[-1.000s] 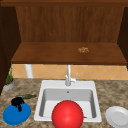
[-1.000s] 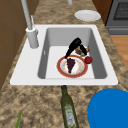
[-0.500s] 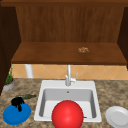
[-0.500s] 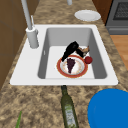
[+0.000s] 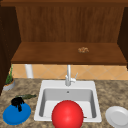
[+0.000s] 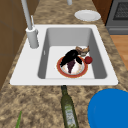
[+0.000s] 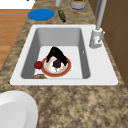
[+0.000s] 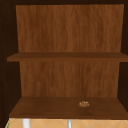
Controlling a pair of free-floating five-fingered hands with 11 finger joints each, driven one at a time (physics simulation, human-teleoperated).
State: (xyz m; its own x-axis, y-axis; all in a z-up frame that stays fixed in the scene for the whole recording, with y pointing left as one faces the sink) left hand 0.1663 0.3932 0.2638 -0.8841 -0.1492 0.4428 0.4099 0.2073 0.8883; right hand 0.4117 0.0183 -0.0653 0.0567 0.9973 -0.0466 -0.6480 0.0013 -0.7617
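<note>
My right hand (image 6: 70, 58) is draping relaxed, open fingers over the orange-rimmed plate (image 6: 72, 67) in the sink (image 6: 105, 75), red ball (image 6: 88, 59) at three o'clock. My left hand (image 5: 17, 102) is hovering above the blue plate (image 5: 16, 114); I cannot tell its fingers.

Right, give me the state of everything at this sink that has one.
Chrome tap: off, no water running.
Red-rimmed white plate: flat on the sink floor, a robot hand arched over it.
Green glass bottle: lying on its side on the counter.
Blue round plate: flat on the counter, left robot hand well above it.
</note>
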